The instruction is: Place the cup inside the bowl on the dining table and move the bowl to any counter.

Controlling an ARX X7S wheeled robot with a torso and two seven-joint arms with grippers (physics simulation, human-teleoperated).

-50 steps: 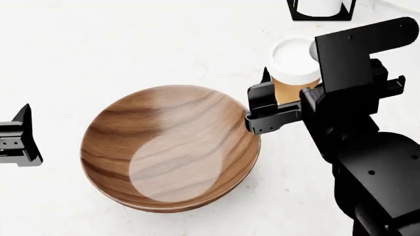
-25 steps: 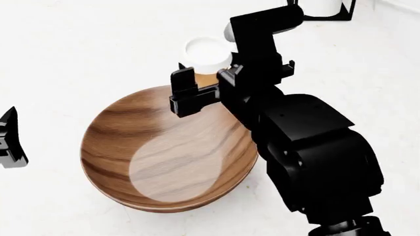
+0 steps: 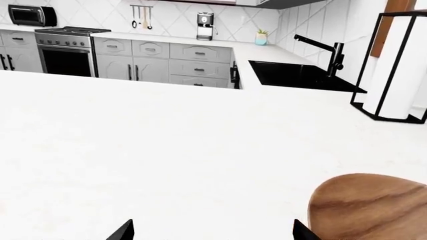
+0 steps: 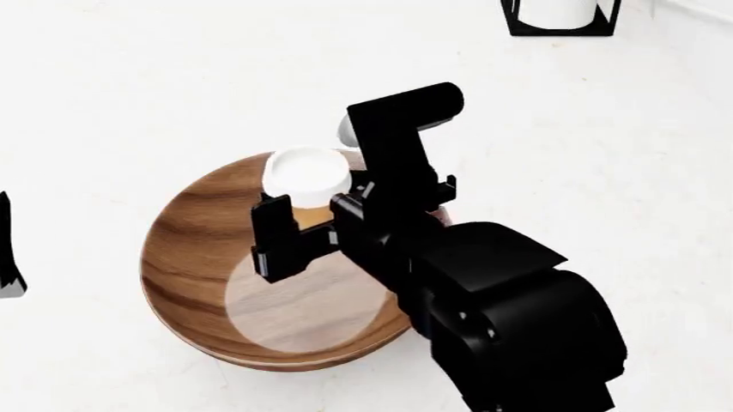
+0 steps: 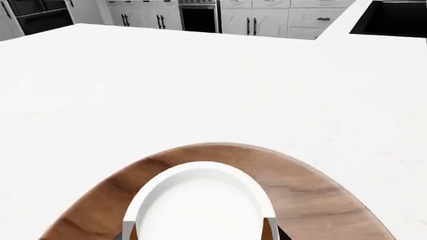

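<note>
Paper towel holder (image 4: 561,17): black wire frame, white roll, far edge of dining table (image 4: 137,86), well apart from bowl (image 4: 189,257).
Kitchen behind: grey cabinets, oven (image 3: 67,55), black sink (image 3: 300,75) with faucet.
Bowl: wide, shallow, glossy wood, dark grain streaks; rests on plain white tabletop.
Cup (image 4: 305,182): tan paper, round white lid, upright, over bowl's far half.
Right gripper (image 4: 300,225): black, pinching cup at its sides; arm hides bowl's right rim.
Left gripper (image 3: 210,231): only fingertips visible, spread, beside bowl, holding nothing.
</note>
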